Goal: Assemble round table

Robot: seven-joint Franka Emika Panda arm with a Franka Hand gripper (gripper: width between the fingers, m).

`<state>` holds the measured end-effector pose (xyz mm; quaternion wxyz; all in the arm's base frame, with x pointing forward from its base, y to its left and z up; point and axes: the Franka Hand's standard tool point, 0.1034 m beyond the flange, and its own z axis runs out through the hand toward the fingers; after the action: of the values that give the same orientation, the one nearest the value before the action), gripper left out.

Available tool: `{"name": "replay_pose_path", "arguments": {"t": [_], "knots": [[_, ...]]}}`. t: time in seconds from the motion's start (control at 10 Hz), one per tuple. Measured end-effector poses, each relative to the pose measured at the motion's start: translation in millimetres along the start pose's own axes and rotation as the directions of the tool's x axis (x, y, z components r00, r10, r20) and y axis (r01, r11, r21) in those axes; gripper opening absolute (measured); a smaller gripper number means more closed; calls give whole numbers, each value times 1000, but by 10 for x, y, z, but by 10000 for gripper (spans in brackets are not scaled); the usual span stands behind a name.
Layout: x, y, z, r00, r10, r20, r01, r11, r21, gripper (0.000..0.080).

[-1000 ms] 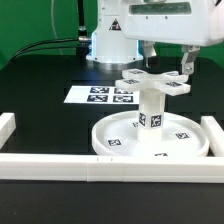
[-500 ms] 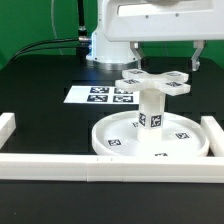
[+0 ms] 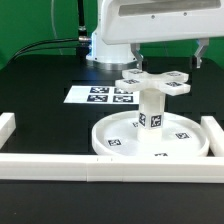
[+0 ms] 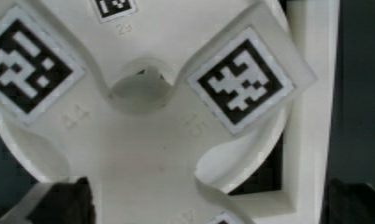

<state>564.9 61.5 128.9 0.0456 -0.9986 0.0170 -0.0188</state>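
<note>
Gripper (image 3: 170, 57) mostly cropped at frame top; jaws spread wide, grasping nothing, above cross foot (image 3: 156, 82). Foot sits on leg (image 3: 150, 108), upright in disc (image 3: 195, 140). Wrist view: foot fills pic, edges cut off.

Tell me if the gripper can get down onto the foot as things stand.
Probably yes. The gripper hangs open just above the foot, which sits on top of the upright leg in the disc. Nothing shows between them, and the rails lie low, off to the sides.

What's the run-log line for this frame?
foot piece atop leg | leg upright in disc | fingers open, above foot piece, not touching
</note>
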Motion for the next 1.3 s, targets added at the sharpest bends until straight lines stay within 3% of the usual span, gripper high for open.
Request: {"name": "replay_pose_path", "arguments": {"t": [0.3, 0.4, 0.5, 0.9, 1.3], "knots": [[-4, 51, 3, 947, -320, 4, 320, 947, -7, 649], [-7, 37, 6, 880, -476, 17, 476, 879, -27, 649], [-9, 48, 17, 820, -571, 31, 572, 820, -28, 649], [12, 113, 28, 682, -729, 46, 731, 682, -29, 649], [2, 189, 44, 400, -913, 83, 916, 400, -24, 649]]}}
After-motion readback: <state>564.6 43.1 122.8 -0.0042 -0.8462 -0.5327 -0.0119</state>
